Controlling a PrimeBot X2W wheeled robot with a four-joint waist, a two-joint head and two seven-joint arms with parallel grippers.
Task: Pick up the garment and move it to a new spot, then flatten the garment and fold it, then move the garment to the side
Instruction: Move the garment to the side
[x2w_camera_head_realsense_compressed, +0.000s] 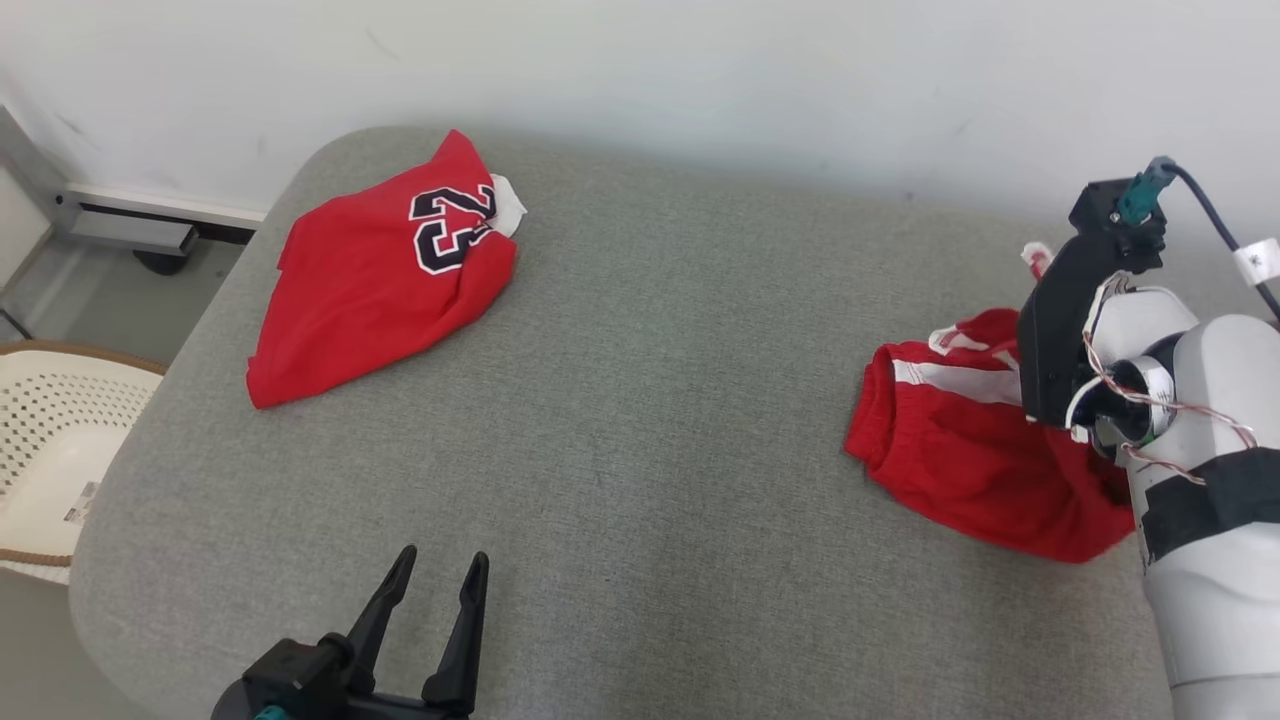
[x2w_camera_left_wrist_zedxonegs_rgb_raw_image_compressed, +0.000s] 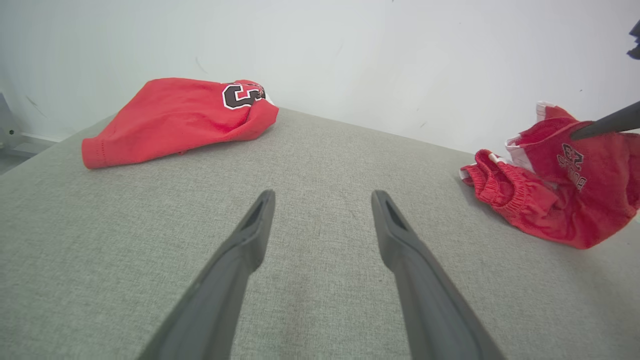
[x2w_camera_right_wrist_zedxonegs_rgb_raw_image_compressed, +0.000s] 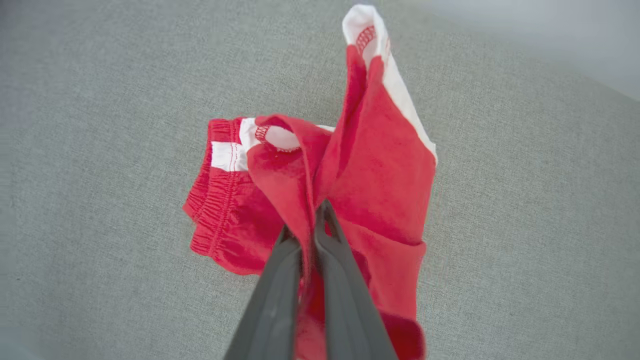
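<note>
The garment (x2w_camera_head_realsense_compressed: 960, 450), red shorts with white trim and an elastic waistband, lies crumpled at the right side of the grey padded table (x2w_camera_head_realsense_compressed: 650, 420). In the right wrist view my right gripper (x2w_camera_right_wrist_zedxonegs_rgb_raw_image_compressed: 306, 220) is shut on a raised fold of the garment (x2w_camera_right_wrist_zedxonegs_rgb_raw_image_compressed: 380, 165), whose white-edged hem stands up beyond it. In the head view the right wrist's black housing (x2w_camera_head_realsense_compressed: 1060, 330) hides part of the shorts. One dark finger (x2w_camera_left_wrist_zedxonegs_rgb_raw_image_compressed: 602, 124) of that gripper crosses the garment (x2w_camera_left_wrist_zedxonegs_rgb_raw_image_compressed: 550, 200) in the left wrist view. My left gripper (x2w_camera_head_realsense_compressed: 444, 560) hovers open and empty near the front edge (x2w_camera_left_wrist_zedxonegs_rgb_raw_image_compressed: 324, 197).
A red jersey (x2w_camera_head_realsense_compressed: 370, 280) with a black-and-white number lies bunched at the table's far left corner (x2w_camera_left_wrist_zedxonegs_rgb_raw_image_compressed: 170, 115). A white perforated basket (x2w_camera_head_realsense_compressed: 40, 450) stands beside the left edge. A pale wall runs behind the table. Bare grey surface spans the middle.
</note>
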